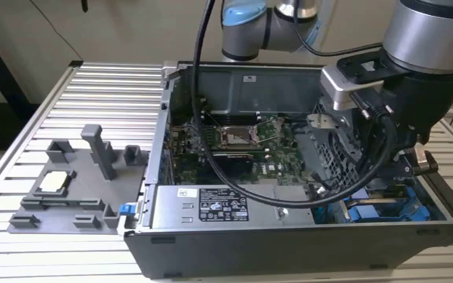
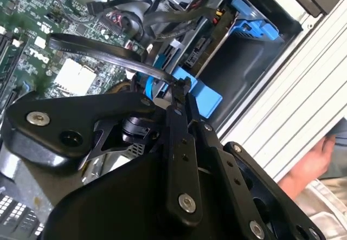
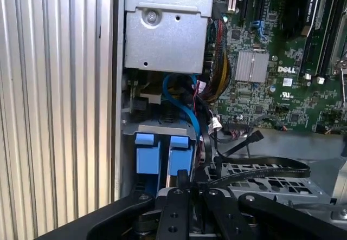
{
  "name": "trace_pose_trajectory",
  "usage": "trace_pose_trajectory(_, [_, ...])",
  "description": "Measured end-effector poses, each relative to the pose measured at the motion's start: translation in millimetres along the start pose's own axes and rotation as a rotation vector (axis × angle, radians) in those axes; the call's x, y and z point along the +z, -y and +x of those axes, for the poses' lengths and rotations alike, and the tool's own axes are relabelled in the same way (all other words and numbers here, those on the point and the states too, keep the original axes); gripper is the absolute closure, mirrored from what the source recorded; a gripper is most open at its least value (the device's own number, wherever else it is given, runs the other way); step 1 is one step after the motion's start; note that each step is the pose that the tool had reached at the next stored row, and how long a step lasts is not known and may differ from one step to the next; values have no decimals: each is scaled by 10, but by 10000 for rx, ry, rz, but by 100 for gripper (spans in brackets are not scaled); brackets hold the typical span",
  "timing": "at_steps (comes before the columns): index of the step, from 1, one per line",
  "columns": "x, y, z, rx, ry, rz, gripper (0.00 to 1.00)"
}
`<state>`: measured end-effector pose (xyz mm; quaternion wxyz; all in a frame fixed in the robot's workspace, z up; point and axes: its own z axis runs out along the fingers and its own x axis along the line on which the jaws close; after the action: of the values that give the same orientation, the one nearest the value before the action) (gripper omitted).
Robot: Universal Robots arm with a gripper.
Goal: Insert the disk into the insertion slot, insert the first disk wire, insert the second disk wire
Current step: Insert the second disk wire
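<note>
Down in the open computer case (image 1: 289, 247), at the corner on the exterior view's right, the gripper (image 2: 181, 85) hangs with its black fingers (image 2: 179, 142) drawn close together over the blue carrier tabs of the disk (image 3: 162, 153). Whether they pinch a wire cannot be told. The disk sits inside the insertion slot (image 2: 244, 66), beside the green motherboard (image 3: 271, 72).

You have a white label of small black symbols and print on the grey power-supply box (image 1: 210, 206), a small sticker on the far case wall (image 1: 249, 78), and a white logo on the green circuit board (image 3: 282, 88).
</note>
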<state>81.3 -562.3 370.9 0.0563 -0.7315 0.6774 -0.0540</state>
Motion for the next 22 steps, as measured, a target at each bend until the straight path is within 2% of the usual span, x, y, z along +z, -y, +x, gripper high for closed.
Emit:
trace_pose_trajectory(3, [18,69,39,4,26,-138,84])
trace_pose_trajectory(6, [39,129,83,7,49,-194,84])
trace_pose_trajectory(9, [74,189,119,14,100,-208,84])
trace_pose_trajectory(13, [121,214,136,145,269,-193,84])
trace_pose_trajectory(15, [136,215,136,312,389,-181,84])
trace_pose_trajectory(17, [150,231,141,380,542,-180,84])
trace_pose_trajectory(20, [175,295,170,392,580,-363,84])
trace_pose_trajectory(22, [199,325,180,401,642,-376,84])
